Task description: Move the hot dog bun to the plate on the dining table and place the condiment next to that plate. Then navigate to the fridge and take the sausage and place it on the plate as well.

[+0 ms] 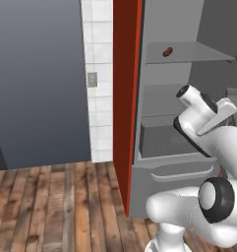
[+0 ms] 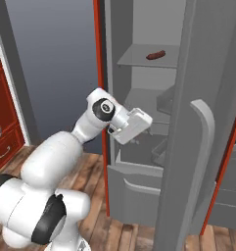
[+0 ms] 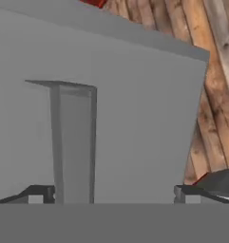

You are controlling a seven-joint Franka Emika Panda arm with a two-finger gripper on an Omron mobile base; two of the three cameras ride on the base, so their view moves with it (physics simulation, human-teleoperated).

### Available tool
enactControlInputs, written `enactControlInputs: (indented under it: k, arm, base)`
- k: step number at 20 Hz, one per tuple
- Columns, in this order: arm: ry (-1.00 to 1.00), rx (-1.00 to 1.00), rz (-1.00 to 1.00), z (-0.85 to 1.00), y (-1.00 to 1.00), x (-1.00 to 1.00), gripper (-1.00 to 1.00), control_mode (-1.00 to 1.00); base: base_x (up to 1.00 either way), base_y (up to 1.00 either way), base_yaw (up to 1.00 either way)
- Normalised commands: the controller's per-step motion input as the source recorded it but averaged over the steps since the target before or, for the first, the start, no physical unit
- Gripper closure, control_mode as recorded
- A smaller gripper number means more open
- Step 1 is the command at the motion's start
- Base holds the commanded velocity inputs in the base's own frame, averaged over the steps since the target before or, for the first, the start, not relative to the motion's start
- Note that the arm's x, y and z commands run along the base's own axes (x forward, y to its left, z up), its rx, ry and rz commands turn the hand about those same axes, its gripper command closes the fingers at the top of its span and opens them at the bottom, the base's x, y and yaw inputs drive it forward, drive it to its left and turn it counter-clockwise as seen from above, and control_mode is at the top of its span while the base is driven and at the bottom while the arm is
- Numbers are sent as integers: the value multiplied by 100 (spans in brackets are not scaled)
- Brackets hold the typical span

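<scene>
Sausage lies flat on fridge shelf — long axis crosswise — gripper wide, empty.

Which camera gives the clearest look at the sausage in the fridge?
The right base view: the sausage lies lengthwise on an upper fridge shelf, unobstructed. The left base view shows it smaller and foreshortened on that shelf. The hand view faces a grey fridge panel.

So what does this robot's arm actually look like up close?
The arm is made of smooth, rounded glossy white segments, with dark black rings and caps at the joints. It ends in a boxy white hand, and the gripper has two small dark finger tips. No cables show.
</scene>
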Motion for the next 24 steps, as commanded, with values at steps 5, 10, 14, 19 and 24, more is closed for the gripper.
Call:
enactControlInputs:
  k: [5, 10, 14, 19, 24]
  arm:
    - [33, -8, -21, -67, -100, 49, -100, -100]
    - [23, -3, -19, -31, -100, 6, -100, -100]
    - [20, -1, -21, -13, -100, 0, -100, -100]
    - [-2, 1, -7, 12, -37, -36, -100, -100]
    - [-17, 16, 13, 49, 19, -42, -100, -100]
  base:
    - [0, 0, 0]
    - [0, 0, 0]
    - [0, 0, 0]
    - [0, 0, 0]
    - [0, 0, 0]
